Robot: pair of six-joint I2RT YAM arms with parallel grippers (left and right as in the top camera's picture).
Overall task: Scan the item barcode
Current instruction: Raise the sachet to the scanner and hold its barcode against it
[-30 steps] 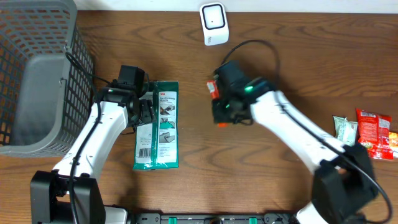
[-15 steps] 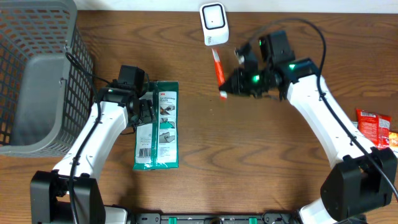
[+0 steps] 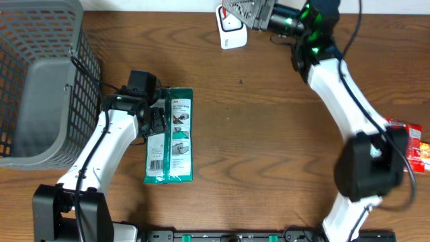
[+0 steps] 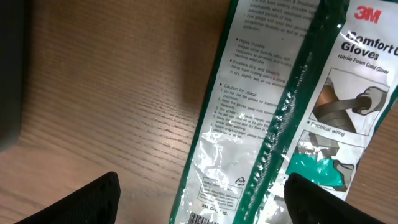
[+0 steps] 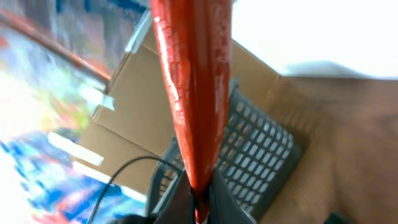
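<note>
Wooden surface (image 3: 269,154) carries a basket (image 3: 40,81) at left and a white scanner (image 3: 230,25) at the far edge. Right pincer (image 5: 199,200) is clamped on a red packet (image 5: 193,93), held high beside the scanner. Left pincer (image 4: 202,186), spread wide, hovers over a glove pack (image 3: 171,144).

We saw the right gripper (image 5: 199,202) pinched on the lower end of a red packet (image 5: 194,87), which rose straight up the frame (glossy, print unreadable). Behind it we noted a grey mesh basket (image 5: 258,155), a cardboard box (image 5: 140,118), a black cable (image 5: 115,182) and the wooden table (image 5: 351,149).
</note>
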